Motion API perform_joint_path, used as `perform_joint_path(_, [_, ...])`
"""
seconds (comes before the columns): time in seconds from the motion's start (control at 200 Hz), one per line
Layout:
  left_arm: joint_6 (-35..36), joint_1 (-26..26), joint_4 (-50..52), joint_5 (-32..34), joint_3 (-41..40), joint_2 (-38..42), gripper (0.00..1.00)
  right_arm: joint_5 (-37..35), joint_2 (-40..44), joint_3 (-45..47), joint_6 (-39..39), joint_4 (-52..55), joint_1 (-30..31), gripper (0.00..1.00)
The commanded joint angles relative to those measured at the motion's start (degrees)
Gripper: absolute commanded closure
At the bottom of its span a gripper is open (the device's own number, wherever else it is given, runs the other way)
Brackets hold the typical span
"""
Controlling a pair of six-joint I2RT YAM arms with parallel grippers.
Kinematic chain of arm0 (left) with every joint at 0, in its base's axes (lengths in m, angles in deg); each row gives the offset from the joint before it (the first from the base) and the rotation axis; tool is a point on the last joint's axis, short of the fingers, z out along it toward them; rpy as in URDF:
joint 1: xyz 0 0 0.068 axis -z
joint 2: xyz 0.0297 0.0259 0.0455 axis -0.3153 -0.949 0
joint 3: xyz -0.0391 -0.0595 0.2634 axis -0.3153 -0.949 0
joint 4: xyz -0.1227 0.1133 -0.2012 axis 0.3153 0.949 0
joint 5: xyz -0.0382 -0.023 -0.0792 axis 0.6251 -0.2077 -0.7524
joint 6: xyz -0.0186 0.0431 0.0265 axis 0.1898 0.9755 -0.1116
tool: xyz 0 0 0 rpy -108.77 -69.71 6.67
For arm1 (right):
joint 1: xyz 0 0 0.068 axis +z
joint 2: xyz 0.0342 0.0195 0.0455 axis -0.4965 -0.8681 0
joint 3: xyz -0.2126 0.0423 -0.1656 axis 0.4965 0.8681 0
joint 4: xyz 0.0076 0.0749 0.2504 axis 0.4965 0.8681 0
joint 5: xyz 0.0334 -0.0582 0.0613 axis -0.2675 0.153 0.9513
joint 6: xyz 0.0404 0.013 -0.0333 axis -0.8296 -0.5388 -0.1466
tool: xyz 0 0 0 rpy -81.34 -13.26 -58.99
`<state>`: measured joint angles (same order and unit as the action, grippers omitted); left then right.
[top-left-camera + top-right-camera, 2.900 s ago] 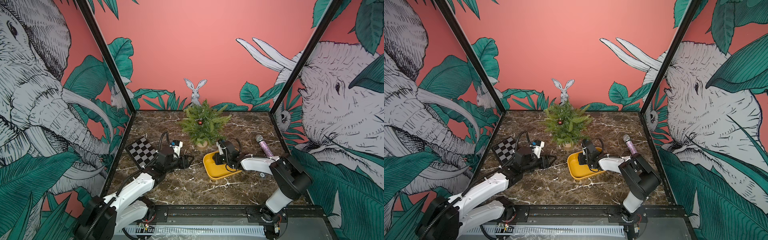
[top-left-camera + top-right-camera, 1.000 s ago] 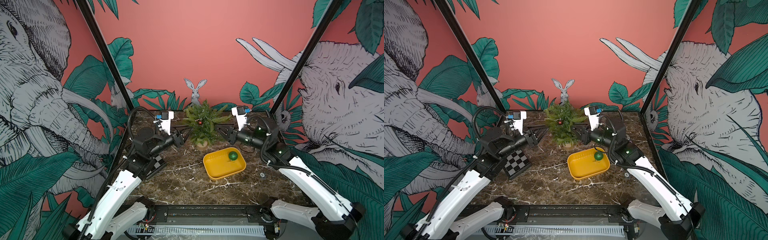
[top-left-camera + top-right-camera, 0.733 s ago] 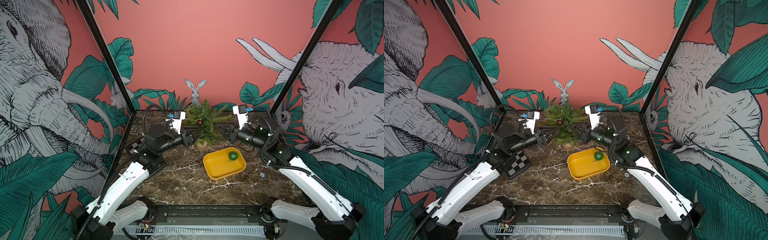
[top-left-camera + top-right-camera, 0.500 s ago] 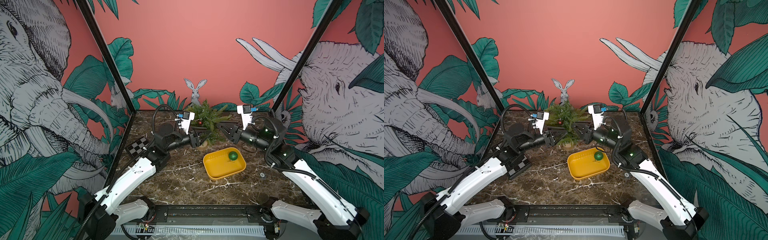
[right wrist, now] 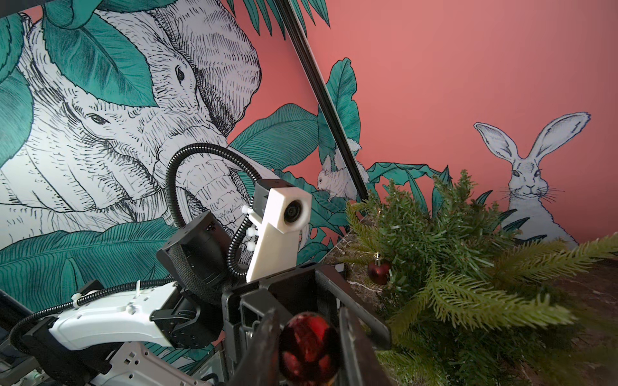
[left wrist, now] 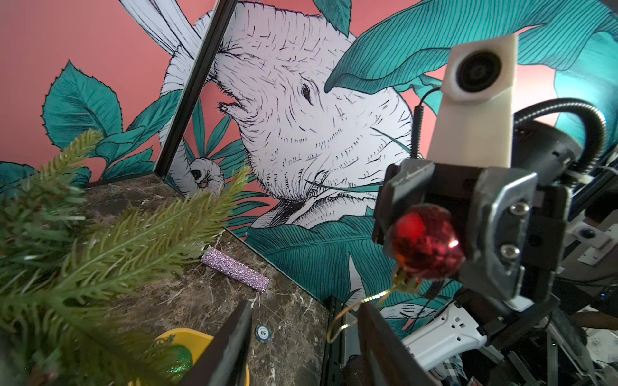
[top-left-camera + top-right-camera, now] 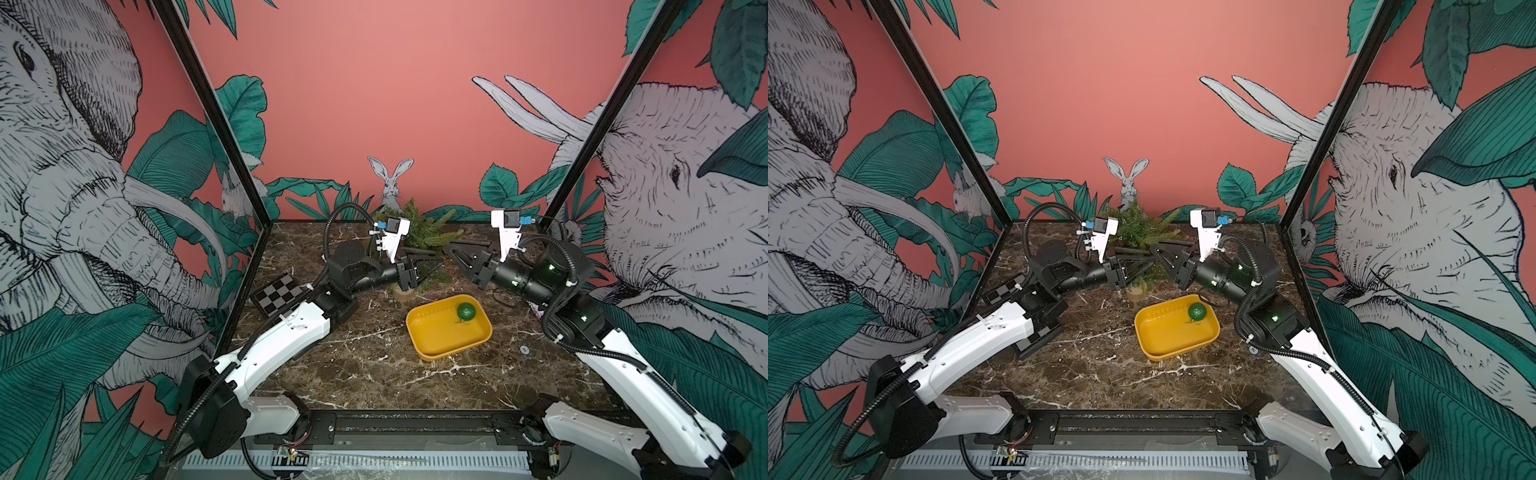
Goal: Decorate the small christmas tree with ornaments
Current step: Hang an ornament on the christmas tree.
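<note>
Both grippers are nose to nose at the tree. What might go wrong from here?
1. The wire hook of the held red ball in the right gripper is thin and hangs by the open left gripper; a pinch may miss or bend it.
2. Both grippers crowd the small christmas tree; a snagged branch might tip it or shake off the hung red ball.

In a top view the left gripper (image 7: 434, 261), seemingly agape, nearly meets the right gripper (image 7: 451, 250), clamped on a red ball (image 6: 424, 244), mid-frame.
</note>
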<state>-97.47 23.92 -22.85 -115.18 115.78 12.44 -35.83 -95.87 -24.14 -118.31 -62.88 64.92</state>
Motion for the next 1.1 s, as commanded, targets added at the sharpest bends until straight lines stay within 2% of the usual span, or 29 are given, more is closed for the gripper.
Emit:
perform_joint_path(0.0, [-1.5,0.2,-5.4,-1.8,1.0,0.3,0.54,0.3,0.9,0.5,-0.8,-3.8,-0.6,0.75])
perform_joint_path(0.145, [-1.5,0.2,-5.7,-2.4,1.1,0.2,0.7,0.4,1.3,1.4,-1.7,-5.1,-1.2,0.75])
perform_joint_path(0.26, [-1.4,0.2,-5.9,-3.6,1.8,-0.3,0.94,0.4,1.6,1.9,-2.2,-5.8,-1.6,0.75])
perform_joint_path(0.305, [-1.2,0.2,-5.8,-3.9,2.2,-0.5,1.0,0.4,1.7,2.2,-2.3,-6.0,-1.8,0.75])
perform_joint_path(0.565, [-0.8,0.3,-5.3,-4.5,3.3,-1.5,1.0,0.0,2.0,3.4,-3.2,-7.4,-2.9,0.75])
perform_joint_path(0.695, [0.4,0.3,-3.5,-2.7,3.9,-1.5,1.0,-0.8,2.5,4.2,-2.3,-7.2,-3.6,0.75])
perform_joint_path(0.82, [3.3,0.3,2.2,-0.7,7.1,-2.1,1.0,-2.4,3.2,4.9,-1.0,-7.3,-4.1,0.75])
perform_joint_path(1.095, [6.0,1.0,6.5,-0.1,13.4,-6.7,1.0,-7.4,4.8,7.9,1.9,-10.3,-4.9,0.75])
